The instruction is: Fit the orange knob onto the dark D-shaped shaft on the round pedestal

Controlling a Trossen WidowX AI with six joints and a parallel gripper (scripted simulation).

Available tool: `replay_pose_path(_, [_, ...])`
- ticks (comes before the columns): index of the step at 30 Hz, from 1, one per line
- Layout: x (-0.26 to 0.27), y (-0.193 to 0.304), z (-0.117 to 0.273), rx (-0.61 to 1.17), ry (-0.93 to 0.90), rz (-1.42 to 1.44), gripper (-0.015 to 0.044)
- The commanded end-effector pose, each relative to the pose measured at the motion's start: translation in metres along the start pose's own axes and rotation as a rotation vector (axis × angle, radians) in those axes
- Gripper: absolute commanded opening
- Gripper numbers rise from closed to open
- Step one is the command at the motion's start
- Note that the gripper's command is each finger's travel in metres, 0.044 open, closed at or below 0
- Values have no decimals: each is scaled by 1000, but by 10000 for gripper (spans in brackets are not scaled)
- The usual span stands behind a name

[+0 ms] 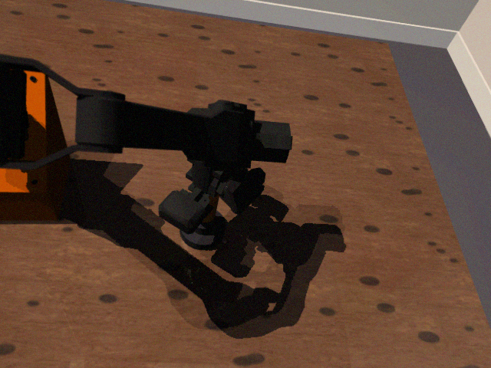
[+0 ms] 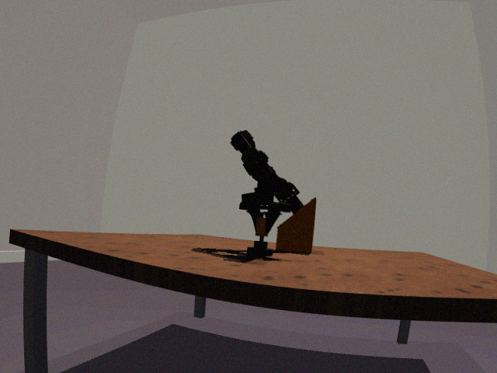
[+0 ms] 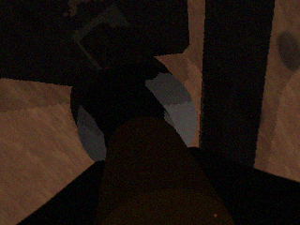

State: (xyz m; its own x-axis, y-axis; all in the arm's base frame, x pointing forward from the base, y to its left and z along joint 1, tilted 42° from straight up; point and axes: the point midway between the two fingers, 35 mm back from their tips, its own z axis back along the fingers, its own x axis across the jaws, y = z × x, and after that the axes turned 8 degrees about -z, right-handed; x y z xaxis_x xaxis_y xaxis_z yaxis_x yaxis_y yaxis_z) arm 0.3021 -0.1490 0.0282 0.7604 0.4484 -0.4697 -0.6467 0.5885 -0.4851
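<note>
The orange knob [image 1: 212,205] [image 2: 261,226] [image 3: 150,173] is held upright between the fingers of my gripper [image 2: 261,230] [image 3: 147,162], which is shut on it. The round pedestal [image 1: 194,238] [image 2: 259,251] [image 3: 184,119] stands on the table directly below, partly in shadow. In the exterior view a short length of the dark shaft [image 2: 261,238] shows between the knob's lower end and the pedestal, so the knob is above the pedestal's top. The shaft's tip seems to meet the knob's underside; whether it is inside the hole is hidden. The shaft's flat side cannot be seen.
The orange arm base [image 1: 35,95] [image 2: 297,232] stands beside the pedestal, and the arm reaches over from it. The arm's dark shadow covers part of the wooden table [image 1: 99,328] [image 2: 160,260]. No other loose object is in view.
</note>
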Motion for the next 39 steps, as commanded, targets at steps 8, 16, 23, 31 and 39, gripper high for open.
replay_pose_path(8, [2, -3, 4, -4, -2, -10, 0])
replay_pose_path(16, [3, -5, 6, -4, -3, -210, 0])
replay_pose_path(23, [3, -4, 4, -4, -3, -220, 0])
replay_pose_path(31, [2, -3, 2, -4, -3, -220, 0])
replay_pose_path(39, [1, -1, 0, -4, -3, -220, 0])
